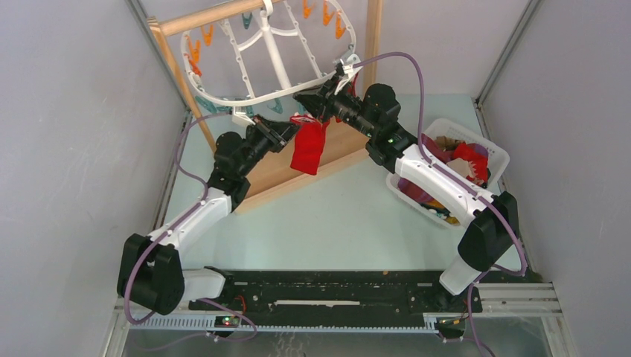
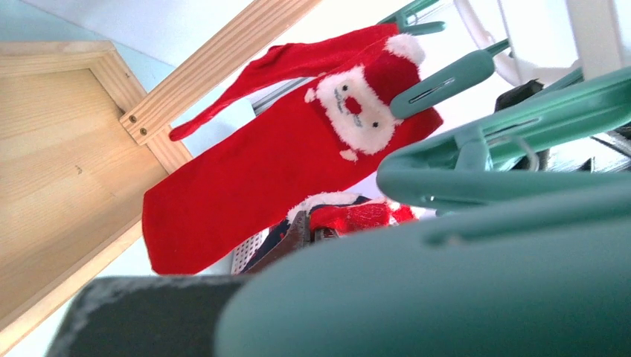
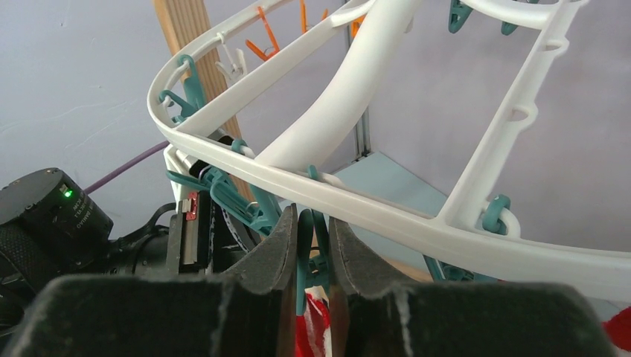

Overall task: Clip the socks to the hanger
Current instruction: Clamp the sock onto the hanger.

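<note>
The white hanger (image 1: 223,99) hangs from the wooden stand's top bar, with teal and orange clothespins round its rim (image 3: 387,216). A red sock (image 1: 309,149) with a Santa face (image 2: 260,178) dangles from a teal clothespin (image 2: 439,82). My right gripper (image 1: 314,100) reaches under the rim and is shut (image 3: 312,216) on a teal clothespin (image 3: 305,245). Red-and-white sock fabric (image 3: 311,327) shows just below that pin. My left gripper (image 1: 292,132) sits beside the sock's top. A blurred teal clothespin (image 2: 446,290) fills the left wrist view, so only one dark finger (image 2: 126,316) shows.
The wooden stand's tray base (image 1: 298,178) lies under the hanger, with its posts (image 1: 372,44) at the back. A white basket (image 1: 500,158) of mixed socks stands at the right, beside the right arm. Grey walls close in on both sides.
</note>
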You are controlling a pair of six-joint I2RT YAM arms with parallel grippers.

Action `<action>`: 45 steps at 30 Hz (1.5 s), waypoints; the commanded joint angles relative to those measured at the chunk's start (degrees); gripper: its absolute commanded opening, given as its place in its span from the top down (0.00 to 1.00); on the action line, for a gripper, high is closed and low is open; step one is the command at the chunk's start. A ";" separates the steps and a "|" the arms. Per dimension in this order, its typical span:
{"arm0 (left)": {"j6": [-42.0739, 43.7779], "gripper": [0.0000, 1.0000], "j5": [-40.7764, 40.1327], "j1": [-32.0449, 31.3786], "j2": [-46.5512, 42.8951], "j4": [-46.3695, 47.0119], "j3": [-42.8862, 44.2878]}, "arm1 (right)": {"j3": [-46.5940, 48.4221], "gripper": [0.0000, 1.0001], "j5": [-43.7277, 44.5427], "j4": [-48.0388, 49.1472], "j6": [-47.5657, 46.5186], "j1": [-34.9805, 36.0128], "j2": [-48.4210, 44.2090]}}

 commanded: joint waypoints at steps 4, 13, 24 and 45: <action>-0.94 1.00 0.33 0.43 -0.29 1.39 4.46 | 0.01 0.86 -2.24 0.13 -1.69 0.11 -1.11; -1.89 1.00 0.34 0.45 -0.51 1.39 4.65 | -0.31 0.86 -2.34 0.39 -3.11 0.11 -1.17; -2.78 1.00 0.06 0.52 -0.01 1.13 4.05 | -0.43 0.86 -3.03 0.91 -3.40 0.24 -1.23; -4.50 1.00 0.11 0.61 -0.09 0.11 4.72 | -1.91 0.86 -4.09 1.36 -4.40 0.11 -1.62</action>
